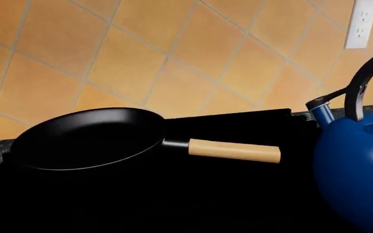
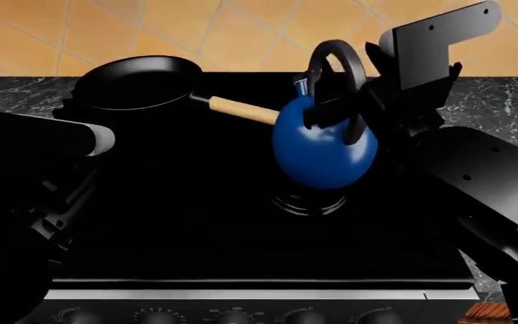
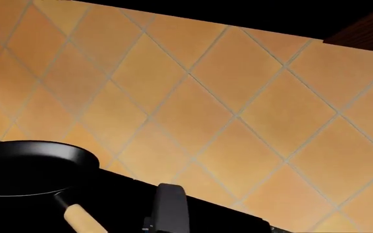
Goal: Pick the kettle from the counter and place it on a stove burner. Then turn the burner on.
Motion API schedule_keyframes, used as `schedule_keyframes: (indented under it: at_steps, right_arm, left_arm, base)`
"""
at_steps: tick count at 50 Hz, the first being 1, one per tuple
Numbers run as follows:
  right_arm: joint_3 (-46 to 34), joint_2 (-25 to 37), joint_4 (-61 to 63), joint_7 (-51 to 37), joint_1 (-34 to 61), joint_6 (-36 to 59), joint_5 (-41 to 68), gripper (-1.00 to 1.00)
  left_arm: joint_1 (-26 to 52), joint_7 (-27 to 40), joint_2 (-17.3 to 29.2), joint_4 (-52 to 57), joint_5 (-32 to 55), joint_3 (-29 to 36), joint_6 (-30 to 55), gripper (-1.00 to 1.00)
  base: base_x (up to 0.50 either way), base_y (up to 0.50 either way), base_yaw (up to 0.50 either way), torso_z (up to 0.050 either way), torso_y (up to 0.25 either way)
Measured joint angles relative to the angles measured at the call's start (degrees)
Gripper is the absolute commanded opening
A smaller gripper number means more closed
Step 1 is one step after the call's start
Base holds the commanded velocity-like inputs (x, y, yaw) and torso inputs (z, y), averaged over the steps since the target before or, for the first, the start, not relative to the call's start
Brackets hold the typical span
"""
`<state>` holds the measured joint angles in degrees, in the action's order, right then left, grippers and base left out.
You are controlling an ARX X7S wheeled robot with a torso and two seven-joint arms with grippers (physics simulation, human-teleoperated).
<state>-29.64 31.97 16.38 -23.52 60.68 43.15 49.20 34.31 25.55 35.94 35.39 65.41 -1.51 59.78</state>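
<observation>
Head view: the kettle point(image 2: 322, 152) hangs tilted above the stove point(image 2: 196, 223), directly over a burner point(image 2: 310, 201) in the right half of the cooktop. Whether its base touches the grate cannot be determined from this angle. The right gripper point(image 2: 336, 108) is clamped on the kettle's dark arched handle point(image 2: 336, 57), with the fingers closed around the handle's lower part. The right arm reaches in from the right side of the view.

The left gripper point(image 2: 56, 145) sits low over the left part of the stove, apart from every object. Its fingers are dark against the black surface, so whether they are spread or pressed together cannot be determined.

A black pan point(image 2: 137, 81) with a wooden handle point(image 2: 241, 110) rests on the rear left of the stove; the handle points toward the kettle and ends just beside it. A row of knobs point(image 2: 232, 316) runs along the stove's front edge. The counter point(image 2: 506, 101) extends on both sides of the stove, in front of an orange tiled wall point(image 2: 241, 34).

Left wrist view: the pan point(image 1: 86, 138), its handle, and the kettle's blue body point(image 1: 355, 165) with spout point(image 1: 320, 109) appear. A white outlet point(image 1: 361, 22) sits on the wall.

Right wrist view: the top of the kettle handle point(image 3: 170, 208), the pan point(image 3: 31, 167), and the wall are visible.
</observation>
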Motion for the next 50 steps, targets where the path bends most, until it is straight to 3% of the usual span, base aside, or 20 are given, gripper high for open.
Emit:
schedule_keyframes:
  at_steps: [20,50]
  right_arm:
    - [0.72,0.41,1.57,-0.53,0.53,1.12,1.72,1.0]
    - [7.71,3.4,12.52,-9.68,0.82,6.27,12.24,1.0]
  left_arm:
    - [0.2,0.26,0.2,0.02,0.37,0.33,-0.24,1.0]
    - [0.16,1.31,0.91,1.02,2.1,-0.3,-0.45,1.0]
  base:
    - [0.0,0.0,0.0,0.0,0.0]
    - [0.0,0.0,0.0,0.0,0.0]
